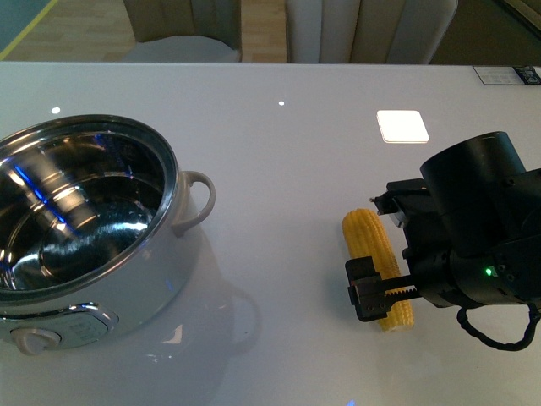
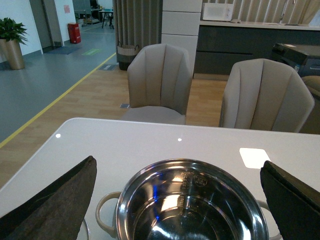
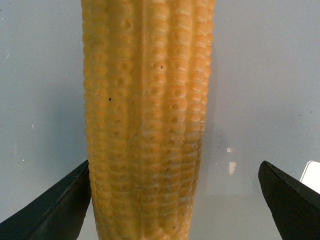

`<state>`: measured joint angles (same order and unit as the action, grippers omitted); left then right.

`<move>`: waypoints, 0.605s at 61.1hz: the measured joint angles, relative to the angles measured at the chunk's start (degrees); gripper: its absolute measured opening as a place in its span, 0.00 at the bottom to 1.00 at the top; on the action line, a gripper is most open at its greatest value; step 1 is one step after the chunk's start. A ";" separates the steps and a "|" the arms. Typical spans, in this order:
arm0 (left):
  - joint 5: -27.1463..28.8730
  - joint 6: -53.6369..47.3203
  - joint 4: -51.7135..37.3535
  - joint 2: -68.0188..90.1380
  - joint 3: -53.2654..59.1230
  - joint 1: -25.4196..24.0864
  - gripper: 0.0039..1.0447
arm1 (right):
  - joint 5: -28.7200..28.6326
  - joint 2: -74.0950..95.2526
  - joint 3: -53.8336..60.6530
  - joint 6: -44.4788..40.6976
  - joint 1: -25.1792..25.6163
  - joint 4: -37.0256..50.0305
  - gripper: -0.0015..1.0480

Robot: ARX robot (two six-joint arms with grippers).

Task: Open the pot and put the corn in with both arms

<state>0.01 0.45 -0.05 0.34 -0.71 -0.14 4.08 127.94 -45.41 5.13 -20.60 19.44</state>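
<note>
Now the right end effector (image 1: pixel 389 292) straddles the corn (image 1: pixel 365 237), jaws apart.

Beige chairs (image 2: pixel 159 82), wood floor (image 2: pixel 95 95), white table (image 1: pixel 296 169)

pot (image 1: pixel 176 173): left side chopped by the front view's edge, and the near half is lost in the left wrist view too
right arm (image 1: pixel 490 228): runs off the right edge
corn (image 1: pixel 368 237): near end partly behind the right arm's toothed finger (image 1: pixel 369 292); both ends out of the right wrist shot
left fingers (image 2: pixel 55 200): only corner bits showing
label (image 1: pixel 507 74): way too tiny to read
</note>
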 joint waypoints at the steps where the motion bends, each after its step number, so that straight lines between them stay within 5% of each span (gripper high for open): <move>1: 0.00 0.00 0.00 0.00 0.00 0.00 0.94 | 0.00 0.26 -0.22 -0.07 -0.02 -0.11 0.92; 7: 0.02 0.00 0.00 0.00 0.00 0.00 0.94 | 0.04 1.05 -0.70 -0.26 -0.22 -0.57 0.91; 31: 0.02 0.00 0.00 0.00 0.00 0.00 0.94 | -1.77 -0.20 0.96 -0.35 -1.18 0.24 0.34; 37: 0.02 0.02 0.00 0.00 0.00 0.00 0.94 | -2.91 -2.25 1.81 -0.09 -1.18 0.61 0.28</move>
<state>0.03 0.47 -0.05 0.34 -0.71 -0.14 1.17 125.69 -43.59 5.04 -21.78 20.05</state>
